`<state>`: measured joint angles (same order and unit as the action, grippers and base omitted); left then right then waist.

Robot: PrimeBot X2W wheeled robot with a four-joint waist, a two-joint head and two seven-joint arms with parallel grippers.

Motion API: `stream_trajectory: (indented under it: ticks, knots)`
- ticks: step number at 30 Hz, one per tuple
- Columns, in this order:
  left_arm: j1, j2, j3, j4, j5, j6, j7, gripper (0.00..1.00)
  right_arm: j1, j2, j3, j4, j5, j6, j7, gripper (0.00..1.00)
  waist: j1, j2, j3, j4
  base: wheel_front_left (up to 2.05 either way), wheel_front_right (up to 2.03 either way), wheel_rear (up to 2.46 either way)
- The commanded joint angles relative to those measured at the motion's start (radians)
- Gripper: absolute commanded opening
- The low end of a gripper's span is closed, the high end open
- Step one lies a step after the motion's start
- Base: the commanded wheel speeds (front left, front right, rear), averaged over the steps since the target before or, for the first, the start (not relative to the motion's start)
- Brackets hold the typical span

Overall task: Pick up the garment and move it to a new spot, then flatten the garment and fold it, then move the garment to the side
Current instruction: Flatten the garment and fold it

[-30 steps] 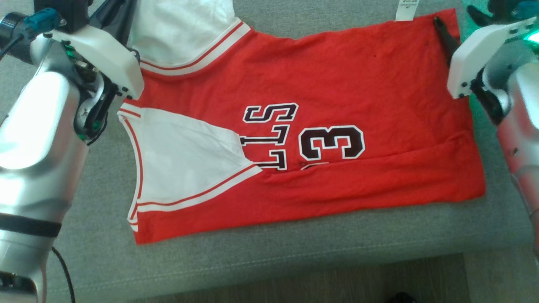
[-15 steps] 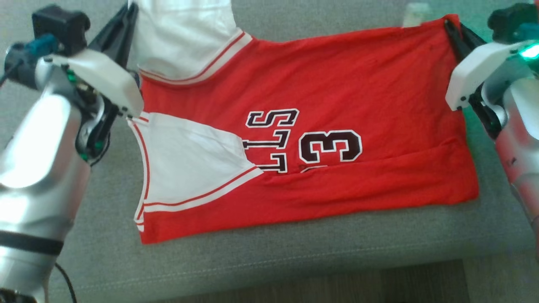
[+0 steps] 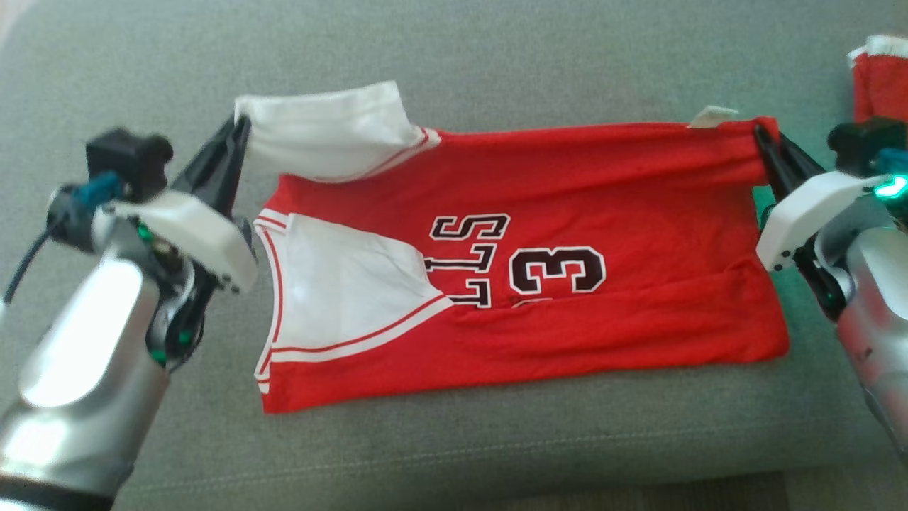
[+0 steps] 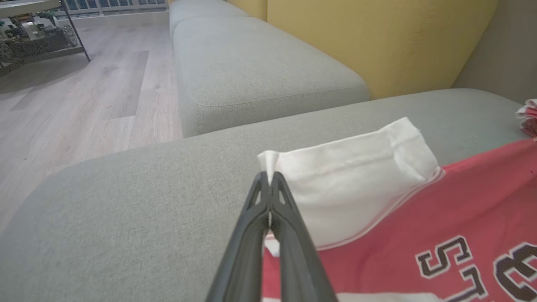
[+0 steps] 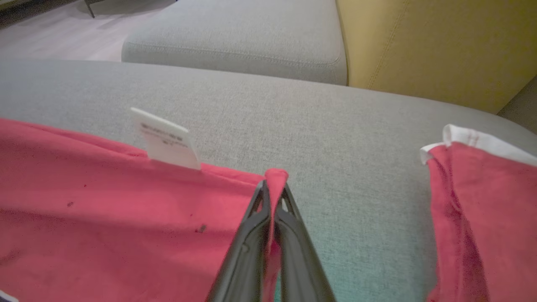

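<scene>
Right gripper closed jaws onto garment far hem corner; left gripper jaws clamped on white shoulder; far edge raised off sofa, likely for folding forward.

A grey fabric sofa cushion carries everything here. A red jersey with white shoulder panels and black lettering lies spread across its middle. The near half rests flat on the fabric, and the far edge is raised a little at both corners. A white tag sticks up from that far edge. Well apart from the jersey, past its hem end, lies a second red cloth with white trim. A strip of wooden floor shows in front of the jersey, below the cushion's seam.
</scene>
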<state>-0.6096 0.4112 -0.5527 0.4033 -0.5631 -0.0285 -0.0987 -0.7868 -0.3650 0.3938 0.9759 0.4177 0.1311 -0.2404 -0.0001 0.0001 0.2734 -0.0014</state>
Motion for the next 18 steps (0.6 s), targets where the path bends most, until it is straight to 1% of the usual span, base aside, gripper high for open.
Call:
stream_trajectory:
  ticks: [1, 8, 11, 13, 18]
  knots:
    - [-0.007, 0.057, 0.048, -0.046, -0.009, 0.011, 0.0, 0.0, 0.015, -0.024, -0.004, -0.038, 0.012, 0.0, -0.015, 0.0, 0.0001, -0.0001, -0.022, 0.004, 0.0, 0.0, 0.0]
    - [0.114, 0.113, 0.022, -0.161, -0.016, 0.024, 0.058, 0.0, 0.099, -0.043, -0.014, -0.103, 0.016, 0.0, -0.016, 0.0, 0.0001, -0.0001, -0.065, 0.01, 0.0, 0.0, 0.0]
    - [0.162, 0.138, 0.011, -0.208, -0.015, 0.037, 0.082, 0.0, 0.144, -0.047, 0.015, -0.141, 0.036, 0.0, 0.028, 0.0, 0.0001, -0.0001, -0.08, 0.013, 0.0, 0.0, 0.0]
    - [0.19, 0.151, 0.007, -0.234, -0.018, 0.044, 0.097, 0.0, 0.172, -0.061, 0.033, -0.172, 0.048, 0.0, 0.057, 0.0, 0.0001, -0.0001, -0.088, 0.014, 0.0, 0.0, 0.0]
    - [0.238, 0.176, -0.007, -0.281, -0.023, 0.051, 0.127, 0.0, 0.218, -0.09, 0.041, -0.233, 0.075, 0.0, 0.094, 0.0, 0.0001, -0.0001, -0.1, 0.016, 0.0, 0.0, 0.0]
